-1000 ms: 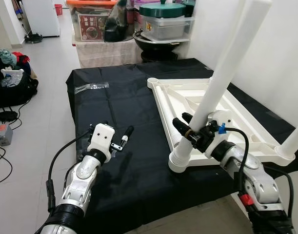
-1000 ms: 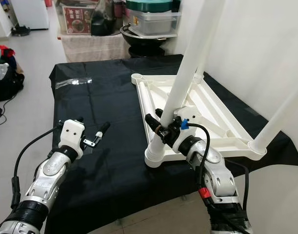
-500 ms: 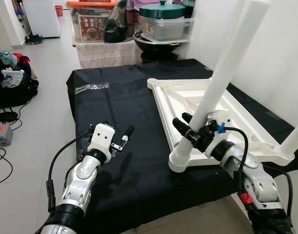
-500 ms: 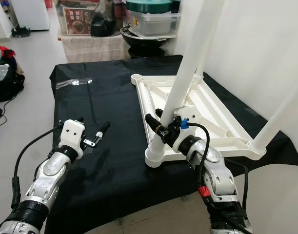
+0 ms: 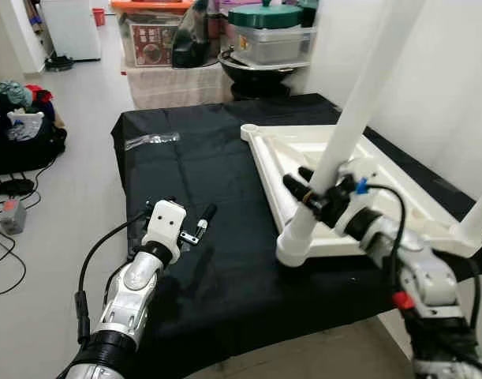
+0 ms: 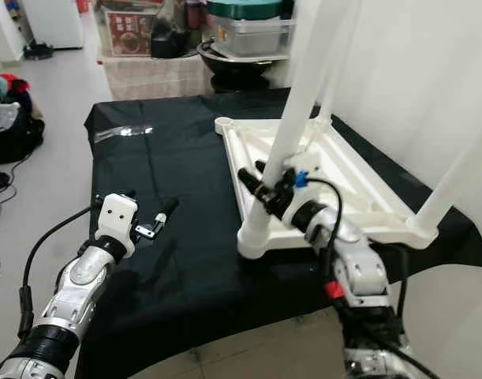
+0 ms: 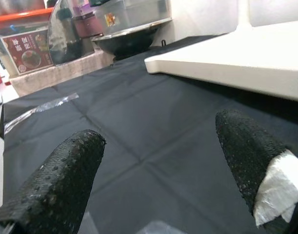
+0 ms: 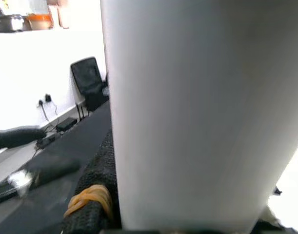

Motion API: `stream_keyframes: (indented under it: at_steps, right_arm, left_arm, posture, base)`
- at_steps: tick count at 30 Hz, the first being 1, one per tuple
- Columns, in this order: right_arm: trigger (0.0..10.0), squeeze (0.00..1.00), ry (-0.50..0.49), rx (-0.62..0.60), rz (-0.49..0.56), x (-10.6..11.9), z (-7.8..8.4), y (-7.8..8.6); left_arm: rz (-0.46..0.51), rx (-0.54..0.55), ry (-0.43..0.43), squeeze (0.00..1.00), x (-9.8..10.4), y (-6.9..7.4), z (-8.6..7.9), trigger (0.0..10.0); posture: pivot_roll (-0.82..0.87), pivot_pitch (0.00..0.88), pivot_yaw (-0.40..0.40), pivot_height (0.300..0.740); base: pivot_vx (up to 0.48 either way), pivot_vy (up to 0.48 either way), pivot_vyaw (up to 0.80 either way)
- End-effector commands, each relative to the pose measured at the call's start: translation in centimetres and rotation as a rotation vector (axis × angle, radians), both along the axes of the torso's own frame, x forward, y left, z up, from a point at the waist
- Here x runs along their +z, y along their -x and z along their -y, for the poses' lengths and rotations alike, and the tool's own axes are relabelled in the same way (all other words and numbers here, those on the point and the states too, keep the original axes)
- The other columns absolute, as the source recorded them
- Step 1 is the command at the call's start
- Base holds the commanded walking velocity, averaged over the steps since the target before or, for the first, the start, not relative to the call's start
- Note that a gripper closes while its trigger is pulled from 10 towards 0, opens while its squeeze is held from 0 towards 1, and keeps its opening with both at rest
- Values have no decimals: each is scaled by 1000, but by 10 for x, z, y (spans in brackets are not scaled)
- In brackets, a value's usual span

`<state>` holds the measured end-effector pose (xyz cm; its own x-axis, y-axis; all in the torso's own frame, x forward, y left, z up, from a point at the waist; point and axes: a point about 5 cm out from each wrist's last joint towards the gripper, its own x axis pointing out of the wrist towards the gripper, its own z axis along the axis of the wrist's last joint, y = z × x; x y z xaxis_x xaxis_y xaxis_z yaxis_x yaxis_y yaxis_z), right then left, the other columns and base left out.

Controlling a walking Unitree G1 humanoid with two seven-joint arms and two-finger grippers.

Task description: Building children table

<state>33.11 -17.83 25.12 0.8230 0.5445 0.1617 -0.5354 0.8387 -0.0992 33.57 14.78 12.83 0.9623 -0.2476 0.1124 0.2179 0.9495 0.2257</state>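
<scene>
At centre right, we are seeing the upturned white tabletop (image 5: 398, 185) lying on the black cloth (image 5: 217, 174). The right gripper (image 5: 310, 195), arm bent upward, is clamping a white table leg (image 5: 345, 138). The left gripper (image 5: 195, 227) is hovering lower left, fingers (image 7: 66, 180) apart.

support: low platform covered by a black cloth (image 5: 209, 174), creased, its edges hanging over the sides.
on the cloth, right half: white plastic table top (image 5: 398, 185), upside down, ribbed underside showing, white legs (image 5: 359, 110) standing up from its corners.
on the cloth, far left: strip of clear plastic wrap (image 5: 150, 140), lying flat near the edge.
surroundings: pale tiled floor (image 5: 75, 181).
</scene>
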Motion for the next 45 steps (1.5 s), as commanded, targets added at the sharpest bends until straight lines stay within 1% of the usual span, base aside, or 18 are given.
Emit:
stream_keyframes:
  at_steps: [1,2,3,4,5,6,7,8,10,14,19,22,24,27,30,31,36,45]
  right_arm:
    - [0,0,-9,-5,184,45,5,8]
    - [0,0,-27,-14,231,61,10,10]
    - [0,0,-27,-14,231,61,10,10]
    - [0,0,-76,-52,266,75,19,9]
    - [0,0,-131,-100,273,81,28,6]
    - [0,0,-131,-100,273,81,28,6]
    - [0,0,-166,-132,267,81,33,4]
    - [0,0,-187,-162,243,75,36,1]
    - [0,0,-191,-174,200,60,33,0]
    - [0,0,-191,-172,186,56,31,0]
    - [0,0,-190,-136,99,30,18,3]
    - [0,0,-172,-112,49,15,11,4]
    - [0,0,-172,-112,49,15,11,4]
    - [0,0,-158,-97,24,7,8,4]
    - [0,0,-115,-88,-31,-16,3,4]
    - [0,0,-96,-96,-43,-23,3,3]
    - [0,0,-57,-124,-69,-37,6,3]
    - [0,0,-29,-158,-86,-45,14,2]
  left_arm:
    - [-13,2,1,0,-4,1,-1,10000]
    - [-13,1,1,0,-4,1,-1,10000]
    - [-13,1,1,0,-4,1,-1,10000]
    - [-14,1,0,0,-4,1,-1,10000]
    - [-14,1,1,0,-4,1,-1,10000]
    - [-14,1,1,0,-4,1,-1,10000]
    - [-14,0,1,0,-4,1,-1,10000]
    - [-15,0,1,0,-4,1,-1,10000]
    - [-15,2,-1,0,-4,2,-2,10000]
    - [-15,2,-2,0,-4,2,-2,10000]
    - [-18,-2,-8,0,-4,2,-3,10000]
    - [-18,-5,-8,0,-4,2,-2,10000]
    - [-18,-5,-8,0,-4,2,-2,10000]
    - [-18,-6,-8,0,-4,1,-2,10000]
    - [-17,-7,-10,0,-4,1,-2,10000]
    - [-16,-7,-11,0,-4,1,-2,10000]
    - [-16,-8,-13,0,-4,2,-3,10000]
    - [-15,-7,-13,0,-3,2,-3,10000]
  posture:
    - [22,0,-72,740]
    - [21,0,-71,740]
    - [21,0,-71,740]
    - [21,0,-71,740]
    - [22,0,-71,740]
    - [22,0,-71,740]
    - [22,0,-71,740]
    - [27,0,-72,740]
    - [27,0,-70,740]
    - [27,0,-70,740]
    - [26,0,-65,740]
    - [27,0,-65,740]
    - [27,0,-65,740]
    - [28,0,-64,740]
    - [29,0,-64,740]
    - [29,0,-64,740]
    - [33,0,-64,740]
    - [34,0,-65,740]
  base:
    - [0,0,0]
    - [0,0,0]
    - [0,0,0]
    - [0,0,0]
    - [0,0,0]
    - [0,0,0]
    - [0,0,0]
    - [0,0,0]
    - [0,0,0]
    - [0,0,0]
    - [0,0,0]
    - [0,0,0]
    - [0,0,0]
    - [0,0,0]
    - [0,0,0]
    - [0,0,0]
    - [0,0,0]
    - [0,0,0]
